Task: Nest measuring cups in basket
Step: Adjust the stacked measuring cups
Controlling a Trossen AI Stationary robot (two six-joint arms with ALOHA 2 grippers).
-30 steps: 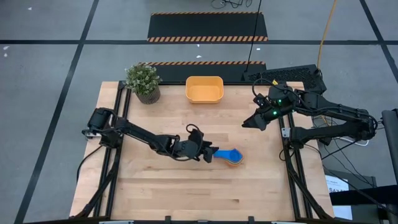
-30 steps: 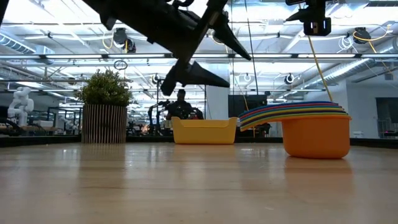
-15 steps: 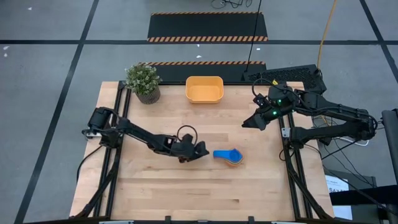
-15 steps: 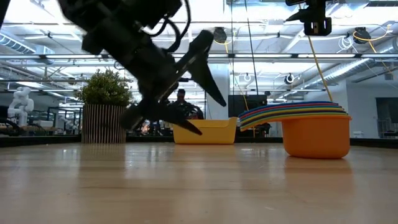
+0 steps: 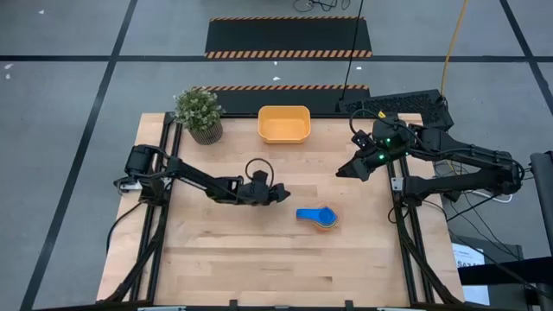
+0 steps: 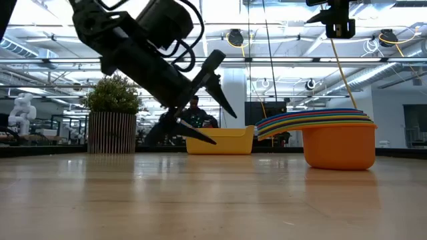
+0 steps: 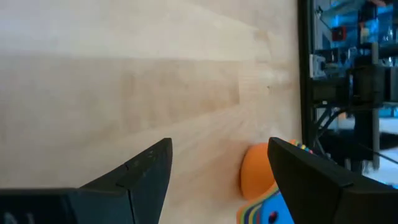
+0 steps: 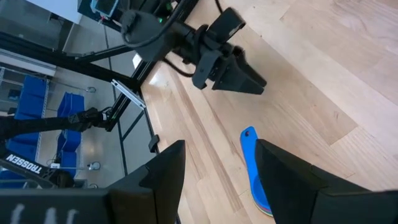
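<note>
A: Which step is in hand?

B: The measuring cups (image 5: pixel 318 218) are seen stacked one inside another on the wooden table (image 5: pixel 225 268), an orange cup lowest and a blue one on top, handles fanned toward the table's middle. The nesting itself is judged done; the stack is not yet in the basket (image 5: pixel 284 123), which sits at the far edge, well apart.

A: How are the grippers placed?

B: The left gripper (image 5: pixel 282 194) is held low over the table near the stack, its fingers parted and nothing gripped. The right gripper (image 5: pixel 345 171) is raised by the right edge, jaws likewise parted and empty.

A: What is called for next?

B: Probably the stack must be gripped, perhaps at the handles or the rim, lifted whole and carried to the basket.

A: Is anything in the way?

B: A small potted plant (image 5: pixel 200 113) stands just beside the basket; the path between stack and basket appears unobstructed. The stack could be tipped if grasped off-centre.
</note>
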